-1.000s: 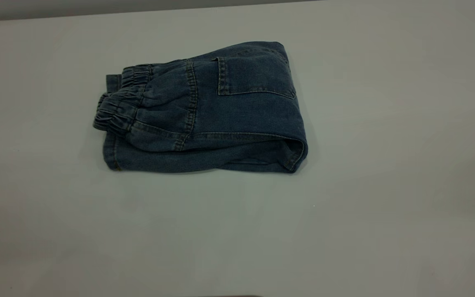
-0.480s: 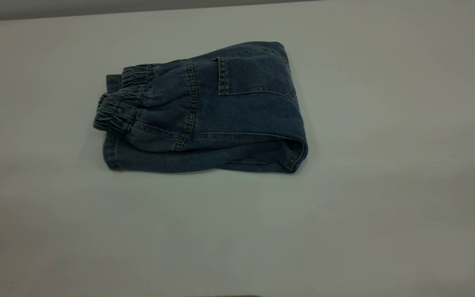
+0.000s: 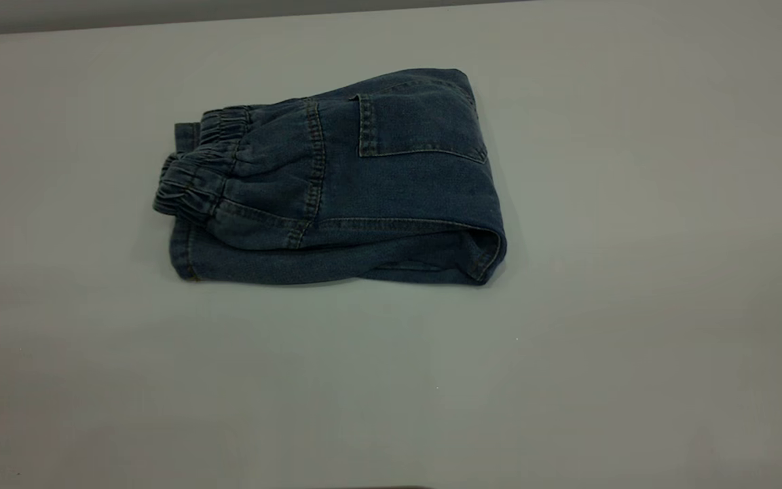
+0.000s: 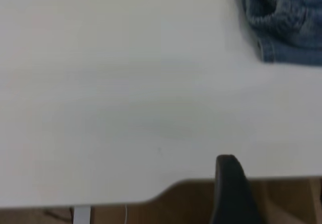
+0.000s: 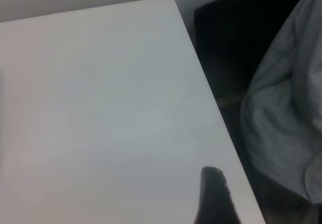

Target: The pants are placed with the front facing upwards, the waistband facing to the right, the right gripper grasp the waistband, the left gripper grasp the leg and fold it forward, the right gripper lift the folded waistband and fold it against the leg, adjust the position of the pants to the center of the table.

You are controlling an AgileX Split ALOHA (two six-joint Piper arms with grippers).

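Note:
The blue denim pants (image 3: 364, 197) lie folded into a compact stack on the white table (image 3: 601, 353), left of its middle and towards the far side. The gathered waistband (image 3: 191, 183) sits on top at the stack's left end, and a back patch pocket (image 3: 418, 125) faces up. Neither gripper shows in the exterior view. In the left wrist view, part of my left gripper (image 4: 229, 183) hangs over the table's edge, well away from the pants (image 4: 289, 27) and waistband (image 4: 261, 5). My right gripper (image 5: 214, 196) is over a bare table corner, with no pants in that view.
The table's rounded corner (image 5: 168, 5) and side edge run beside my right gripper. Past that edge is grey cloth (image 5: 287, 108) against a dark shape. Brown floor (image 4: 287, 199) lies beyond the edge by my left gripper.

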